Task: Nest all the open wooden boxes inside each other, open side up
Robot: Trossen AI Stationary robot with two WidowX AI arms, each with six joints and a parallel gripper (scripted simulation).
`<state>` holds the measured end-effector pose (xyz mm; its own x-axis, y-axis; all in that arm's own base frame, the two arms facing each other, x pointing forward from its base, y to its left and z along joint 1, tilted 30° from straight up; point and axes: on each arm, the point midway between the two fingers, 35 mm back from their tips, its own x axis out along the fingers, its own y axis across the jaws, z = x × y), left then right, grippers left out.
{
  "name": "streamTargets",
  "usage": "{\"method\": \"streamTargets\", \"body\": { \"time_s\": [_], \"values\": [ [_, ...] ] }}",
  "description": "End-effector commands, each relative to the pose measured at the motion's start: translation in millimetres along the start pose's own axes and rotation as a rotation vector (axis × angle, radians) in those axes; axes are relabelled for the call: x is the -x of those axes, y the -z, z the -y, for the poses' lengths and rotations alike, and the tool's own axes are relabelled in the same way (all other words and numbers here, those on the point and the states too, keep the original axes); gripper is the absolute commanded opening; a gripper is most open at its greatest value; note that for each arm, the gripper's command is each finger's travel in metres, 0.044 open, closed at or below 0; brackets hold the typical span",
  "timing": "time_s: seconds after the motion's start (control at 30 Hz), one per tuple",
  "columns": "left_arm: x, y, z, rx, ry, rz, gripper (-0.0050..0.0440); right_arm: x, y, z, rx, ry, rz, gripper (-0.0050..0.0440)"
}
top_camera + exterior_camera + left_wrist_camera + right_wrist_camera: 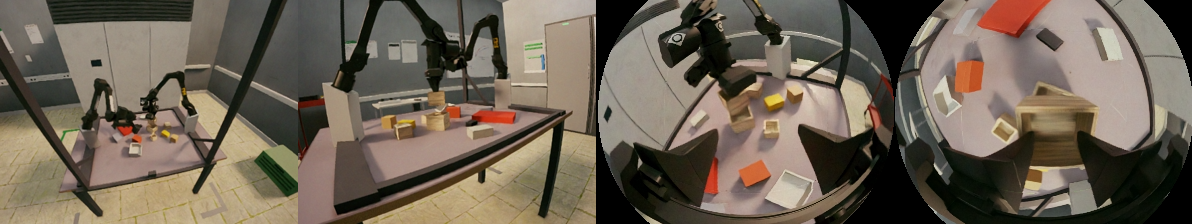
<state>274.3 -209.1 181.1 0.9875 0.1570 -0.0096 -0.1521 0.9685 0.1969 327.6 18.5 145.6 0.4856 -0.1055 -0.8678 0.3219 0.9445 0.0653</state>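
Mauve tabletop (162, 162) (416, 158) (746, 145) (1084, 70) below; right gripper (150, 117) (435, 90) (738, 90) (1055, 134) braces raised box (152, 122) (436, 98) (738, 102) (1056, 109) from inside; slipping fingertips could drop it. Left gripper (137, 128) (459, 64) (758, 130) spread wide.

The small open box (154, 137) (771, 129) (1004, 128) stands between the open tray (135, 150) (790, 190) (946, 96) and the larger open box (152, 129) (437, 121) (741, 120) on the bench (118, 169) (409, 158) (786, 150) (1029, 60).
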Motion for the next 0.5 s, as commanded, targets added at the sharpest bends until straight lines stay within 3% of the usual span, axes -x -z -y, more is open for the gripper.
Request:
{"method": "streamTargets", "body": {
  "time_s": [0.0,0.47],
  "values": [
    [8,0,-2,0.016,-0.025,0.027,0.0400,7,-4,-2,-0.006,-0.009,0.023,0.0282],
    [27,2,-11,0.085,-0.086,0.037,0.0400,7,-4,-2,-0.006,-0.009,0.023,0.0282]
  ]
}}
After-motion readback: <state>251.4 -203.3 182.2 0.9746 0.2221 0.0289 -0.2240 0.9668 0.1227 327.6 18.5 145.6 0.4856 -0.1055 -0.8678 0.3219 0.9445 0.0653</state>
